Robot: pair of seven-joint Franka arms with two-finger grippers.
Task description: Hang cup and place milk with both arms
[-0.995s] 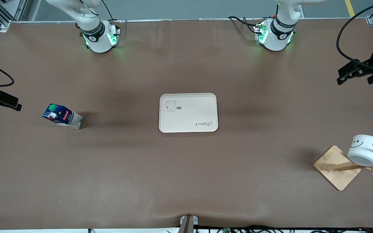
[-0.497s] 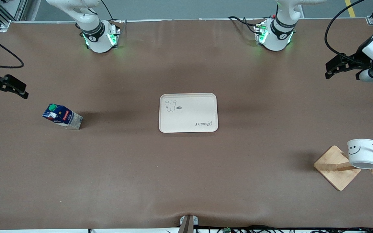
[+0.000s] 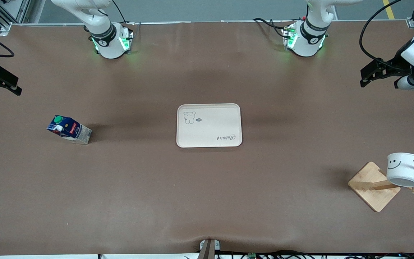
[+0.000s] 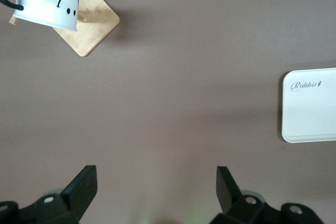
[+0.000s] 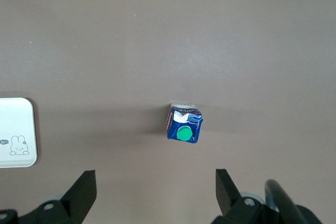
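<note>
Front and wrist views of a brown-covered table (image 3: 207, 201) with both arms raised at its ends. The small white mug with a black loop handle and a smiley face, the cup (image 3: 404, 169), already hangs by its handle on a peg of the bamboo cup stand with a square wooden base (image 3: 372, 187), at the left arm's end of the table and nearer the front camera than the tray. The small dark blue carton with a round green cap, the milk (image 3: 69, 130), stands upright on the table toward the right arm's end, its long axis vertical, well apart from the cream rectangular tray printed with a rabbit (image 3: 209, 125) at mid-table. The right gripper (image 5: 156, 188) hovers above this end of the table, fingers spread wide and empty; in its wrist view the carton's cap faces the camera, showing the carton below and ahead of the fingers. The left gripper (image 4: 156, 186) waits over the table at its own end, fingers likewise spread and empty. Judged remaining: the milk, for which the right arm is the nearer
</note>
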